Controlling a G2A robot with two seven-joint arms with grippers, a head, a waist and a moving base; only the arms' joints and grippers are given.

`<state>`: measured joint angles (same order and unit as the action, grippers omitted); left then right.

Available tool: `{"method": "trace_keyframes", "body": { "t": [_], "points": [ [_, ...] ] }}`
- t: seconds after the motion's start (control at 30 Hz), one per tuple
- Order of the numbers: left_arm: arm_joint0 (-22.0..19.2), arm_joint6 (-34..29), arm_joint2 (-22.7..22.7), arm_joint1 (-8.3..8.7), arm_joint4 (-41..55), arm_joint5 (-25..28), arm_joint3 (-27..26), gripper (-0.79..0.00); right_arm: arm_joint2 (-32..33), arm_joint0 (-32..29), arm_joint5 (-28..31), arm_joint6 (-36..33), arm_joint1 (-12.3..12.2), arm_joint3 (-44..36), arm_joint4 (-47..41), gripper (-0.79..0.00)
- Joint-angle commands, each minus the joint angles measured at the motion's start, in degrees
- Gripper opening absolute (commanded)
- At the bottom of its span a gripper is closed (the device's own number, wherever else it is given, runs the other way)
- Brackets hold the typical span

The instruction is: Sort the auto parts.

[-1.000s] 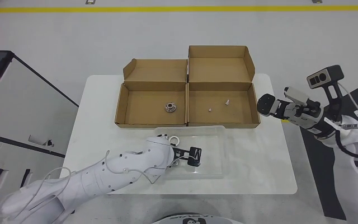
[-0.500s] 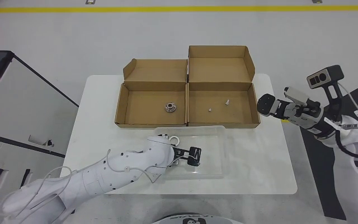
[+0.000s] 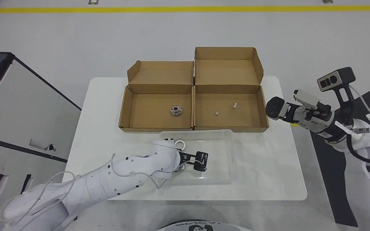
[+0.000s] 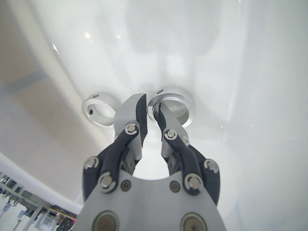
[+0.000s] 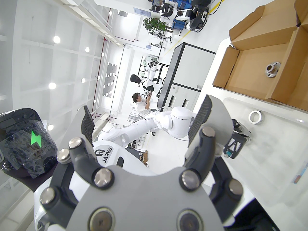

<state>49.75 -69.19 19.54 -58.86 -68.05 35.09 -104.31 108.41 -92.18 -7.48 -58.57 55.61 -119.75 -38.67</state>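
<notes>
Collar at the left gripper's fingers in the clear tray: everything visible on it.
The shaft collar is a plain, shiny silver metal ring with a small hole near its top edge. It lies flat, bore up, on the floor of the clear tray. The left gripper has its fingers part open around the collar's wall, one inside the bore, one outside. A second collar lies beside it, apart, past the outer finger.

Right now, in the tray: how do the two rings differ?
Straddled ring: the left gripper has its fingers part open around its wall, one finger in the bore. Free ring: nothing touches it.
The free ring lies nearer the tray wall than the straddled ring.
The straddled ring's bore is partly filled; the free ring's is open.
Shared: both silver metal collars, bores up, side by side.
</notes>
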Motion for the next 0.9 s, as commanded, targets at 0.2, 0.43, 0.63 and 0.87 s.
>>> {"method": "trace_keyframes", "body": {
  "t": [0.2,0.43,0.63,0.87],
  "points": [
    [0.0,0.1,0.0,-0.01,0.2,0.1,0.3,-0.61,0.0,0.0,0.0,0.0,0.0,0.0,0.0,0.0],
    [-0.1,0.4,-0.3,-0.06,0.6,0.4,0.7,-0.613,0.0,0.0,0.0,0.0,0.0,0.0,0.0,0.0],
    [-0.3,0.5,-0.6,-0.09,0.9,0.5,1.1,-0.785,0.0,0.0,0.0,0.0,0.0,0.0,0.0,0.0],
    [-0.5,0.6,0.0,0.0,0.1,0.4,0.3,-0.785,0.0,0.0,0.0,0.0,0.0,0.0,0.0,0.0]
  ]
}}
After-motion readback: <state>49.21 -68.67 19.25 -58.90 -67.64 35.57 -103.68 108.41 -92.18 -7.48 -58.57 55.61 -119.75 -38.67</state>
